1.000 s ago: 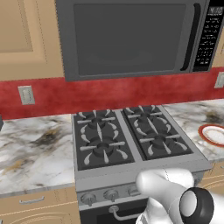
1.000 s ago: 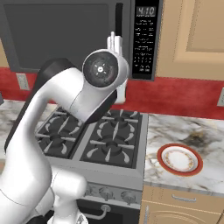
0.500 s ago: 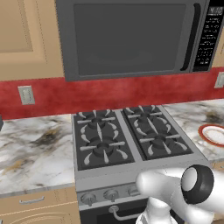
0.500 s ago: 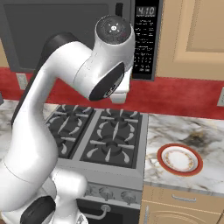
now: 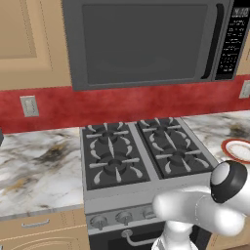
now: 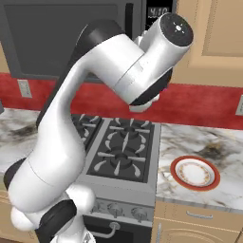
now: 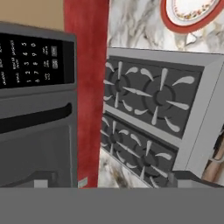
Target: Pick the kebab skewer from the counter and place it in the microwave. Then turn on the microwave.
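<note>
The microwave (image 5: pixel 141 44) hangs above the stove with its door shut; its black handle (image 5: pixel 211 44) and keypad (image 5: pixel 228 41) are at its right end. In the hand view, rolled sideways, the microwave (image 7: pixel 35 131) and its keypad (image 7: pixel 30 61) are on the left. My gripper (image 7: pixel 109 181) is open, its dark fingertips (image 7: pixel 41 183) far apart with nothing between them. The marble counter (image 5: pixel 34 161) runs on both sides of the stove. The kebab skewer is out of view. My white arm (image 6: pixel 118 66) arches high in front of the microwave (image 6: pixel 61 38).
A grey gas stove (image 5: pixel 141 151) with four burners sits under the microwave. A red-rimmed white plate (image 6: pixel 194 172) lies on the counter (image 6: pixel 213 142) right of the stove. A red backsplash (image 5: pixel 122 105) carries a wall socket (image 5: pixel 29 106). Tan cabinets (image 6: pixel 218 33) flank the microwave.
The arm's upper links have swung up and to the right in the right base view, and the round joint has risen at the right of the left base view. The scene itself has not shifted.
</note>
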Robot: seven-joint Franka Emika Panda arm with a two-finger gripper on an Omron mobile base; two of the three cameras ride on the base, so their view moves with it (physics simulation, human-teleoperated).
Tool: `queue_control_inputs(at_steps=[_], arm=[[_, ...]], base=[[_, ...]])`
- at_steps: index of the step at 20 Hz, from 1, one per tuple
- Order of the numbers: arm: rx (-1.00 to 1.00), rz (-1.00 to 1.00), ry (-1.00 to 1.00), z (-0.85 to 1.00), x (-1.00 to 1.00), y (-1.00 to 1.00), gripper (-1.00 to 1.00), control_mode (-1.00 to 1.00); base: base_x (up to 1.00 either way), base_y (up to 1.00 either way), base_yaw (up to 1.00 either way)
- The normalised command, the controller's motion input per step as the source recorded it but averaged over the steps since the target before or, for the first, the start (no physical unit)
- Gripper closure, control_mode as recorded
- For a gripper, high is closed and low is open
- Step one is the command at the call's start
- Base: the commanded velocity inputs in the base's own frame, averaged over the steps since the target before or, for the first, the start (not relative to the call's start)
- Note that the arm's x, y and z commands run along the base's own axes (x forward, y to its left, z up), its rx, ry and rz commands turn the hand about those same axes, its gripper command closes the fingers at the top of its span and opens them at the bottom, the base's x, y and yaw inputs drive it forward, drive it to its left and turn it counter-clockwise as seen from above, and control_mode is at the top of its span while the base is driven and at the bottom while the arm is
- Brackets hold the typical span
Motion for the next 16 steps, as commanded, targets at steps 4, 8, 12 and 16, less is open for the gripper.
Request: queue_control_inputs(at_steps=[4,8,12,16], arm=[[0.2,0.09,-0.21,-0.13,-0.17,-0.22,-1.0,-1.0],[0.15,0.09,-0.22,-0.17,-0.17,-0.16,-1.0,-1.0],[0.1,0.08,-0.11,-0.21,-0.11,-0.09,-1.0,-1.0],[0.04,0.05,0.0,-0.26,-0.01,-0.02,-1.0,-1.0]], base=[[0.0,0.0,0.0],[0.0,0.0,0.0],[0.0,0.0,0.0],[0.0,0.0,0.0]])
